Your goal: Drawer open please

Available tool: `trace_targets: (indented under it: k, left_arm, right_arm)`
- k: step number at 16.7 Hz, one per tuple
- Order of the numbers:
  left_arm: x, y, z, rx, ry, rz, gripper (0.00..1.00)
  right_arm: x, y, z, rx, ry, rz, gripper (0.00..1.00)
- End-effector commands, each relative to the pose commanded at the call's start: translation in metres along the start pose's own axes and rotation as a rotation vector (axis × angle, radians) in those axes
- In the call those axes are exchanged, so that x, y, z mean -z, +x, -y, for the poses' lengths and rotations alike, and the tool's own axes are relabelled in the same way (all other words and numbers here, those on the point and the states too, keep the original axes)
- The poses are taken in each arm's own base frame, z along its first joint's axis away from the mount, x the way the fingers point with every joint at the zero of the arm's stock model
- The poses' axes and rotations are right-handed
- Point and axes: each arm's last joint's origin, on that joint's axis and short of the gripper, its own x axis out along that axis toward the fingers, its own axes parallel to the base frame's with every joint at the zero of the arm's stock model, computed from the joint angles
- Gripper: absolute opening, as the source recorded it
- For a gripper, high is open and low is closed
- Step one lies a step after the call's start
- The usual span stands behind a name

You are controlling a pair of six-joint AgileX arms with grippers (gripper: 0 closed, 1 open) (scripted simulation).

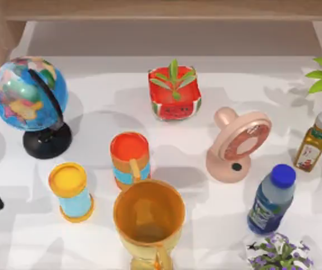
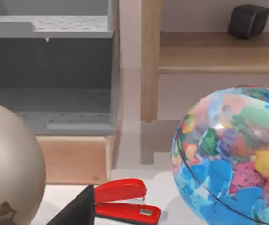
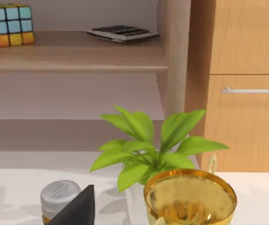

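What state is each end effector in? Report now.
Left end effector: at the table's left by the globe; cannot be told.
Right end effector: near the green plant; cannot be told.

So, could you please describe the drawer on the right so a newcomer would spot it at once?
Start at the wooden shelf unit behind the table. Right of its upright post, the drawer is the lower wooden front, behind the leafy plant. Unlike the plain panel above, it carries a horizontal silver handle.
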Motion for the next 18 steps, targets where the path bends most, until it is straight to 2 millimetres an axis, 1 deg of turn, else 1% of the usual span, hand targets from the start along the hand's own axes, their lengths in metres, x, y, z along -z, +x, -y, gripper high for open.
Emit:
trace_targets:
  k: [2,4,7,10,12,14,16,18]
  left_arm:
    - [0.0,0.0,0.0,0.0,0.0,0.0,1.0]
    - [0.0,0.0,0.0,0.0,0.0,0.0,1.0]
    - [0.0,0.0,0.0,0.0,0.0,0.0,1.0]
    - [0.0,0.0,0.0,0.0,0.0,0.0,1.0]
    - [0.0,0.0,0.0,0.0,0.0,0.0,1.0]
    - [0.0,0.0,0.0,0.0,0.0,0.0,1.0]
    - [0.0,0.0,0.0,0.0,0.0,0.0,1.0]
    - [0.0,0.0,0.0,0.0,0.0,0.0,1.0]
  right_arm:
    - [-0.001,0.0,0.0,0.0,0.0,0.001,1.0]
    - [-0.009,0.0,0.002,-0.003,-0.002,0.016,1.0]
    - [-0.034,0.006,0.009,-0.007,-0.007,0.036,1.0]
    - [-0.064,0.02,0.024,-0.005,-0.009,0.033,1.0]
    - [-0.082,0.035,0.039,-0.003,-0.008,0.023,1.0]
    - [-0.097,0.052,0.06,-0.001,-0.004,0.013,1.0]
    - [-0.107,0.067,0.083,0.001,0.001,0.004,1.0]
    - [-0.113,0.079,0.106,0.001,0.004,-0.002,1.0]
